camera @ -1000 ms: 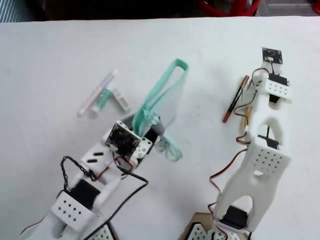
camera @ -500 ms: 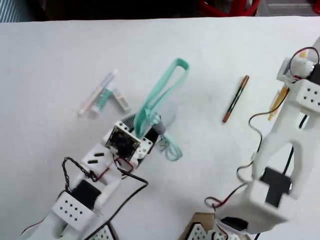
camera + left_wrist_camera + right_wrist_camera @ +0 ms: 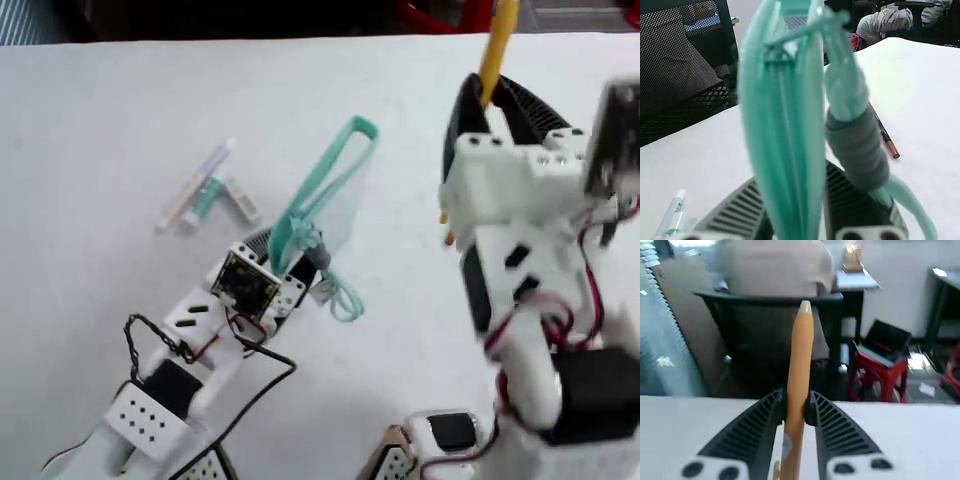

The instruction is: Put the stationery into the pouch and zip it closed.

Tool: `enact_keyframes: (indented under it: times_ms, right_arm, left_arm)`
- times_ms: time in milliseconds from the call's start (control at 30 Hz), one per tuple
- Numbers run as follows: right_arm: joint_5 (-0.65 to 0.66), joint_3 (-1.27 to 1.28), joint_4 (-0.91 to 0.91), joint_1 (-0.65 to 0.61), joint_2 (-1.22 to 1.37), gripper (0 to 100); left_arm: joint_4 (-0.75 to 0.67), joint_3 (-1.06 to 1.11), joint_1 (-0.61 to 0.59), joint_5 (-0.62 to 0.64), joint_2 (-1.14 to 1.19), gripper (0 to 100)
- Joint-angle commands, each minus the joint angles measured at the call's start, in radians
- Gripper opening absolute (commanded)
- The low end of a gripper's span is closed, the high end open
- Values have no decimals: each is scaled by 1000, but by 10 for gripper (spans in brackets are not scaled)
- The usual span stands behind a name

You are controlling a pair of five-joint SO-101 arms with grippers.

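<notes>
Spanning the high view, the table (image 3: 110, 90) carries all task items. The right arm (image 3: 520, 260) stands raised at 3 o'clock of the pouch. The left arm (image 3: 170, 380) reaches in from 7 o'clock.

The pouch (image 3: 335, 185), teal-edged mesh, extends from the left gripper (image 3: 288, 245) toward 1 o'clock. The left gripper is clamped on the pouch's near end, with the zip edge running up between its jaws. The right gripper (image 3: 795, 405) is closed on an orange pencil (image 3: 799, 355), which points toward 12 o'clock, well above the table.

A brown pencil (image 3: 884, 134) lies on the table at 3 o'clock of the pouch. A cluster of pens (image 3: 205, 188) lies at 10 o'clock of the left gripper, apart from the pouch.

Hazards:
- The pouch mouth appears narrow in the left wrist view, and its true opening cannot be confirmed. A pencil tip striking the zip edge or mesh would probably snag.
- Pushing against a snag could drag the pouch out of the left jaws.
- The pencil is gripped at a single narrow point, so side contact may pivot it or make it slip.
</notes>
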Motion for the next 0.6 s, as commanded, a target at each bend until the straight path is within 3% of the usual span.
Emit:
enact_keyframes:
  times_ms: [0, 100, 233, 400, 567]
  right_arm:
    - [9, 55, -157, -94, -39, 18]
    - [-8, 153, -302, -147, -39, 18]
    - [-127, 315, -464, -170, -48, 18]
    - [-126, 483, -631, -171, -48, 18]
    - [-124, 496, -677, -194, -39, 18]
  left_arm:
    - [-20, -8, -7, -3, -10, 113]
    - [-20, -5, -1, -5, -10, 113]
    - [-20, -6, -7, -6, -10, 113]
    - [-26, -8, -7, -6, -12, 113]
    - [-28, -9, -7, -8, -13, 113]
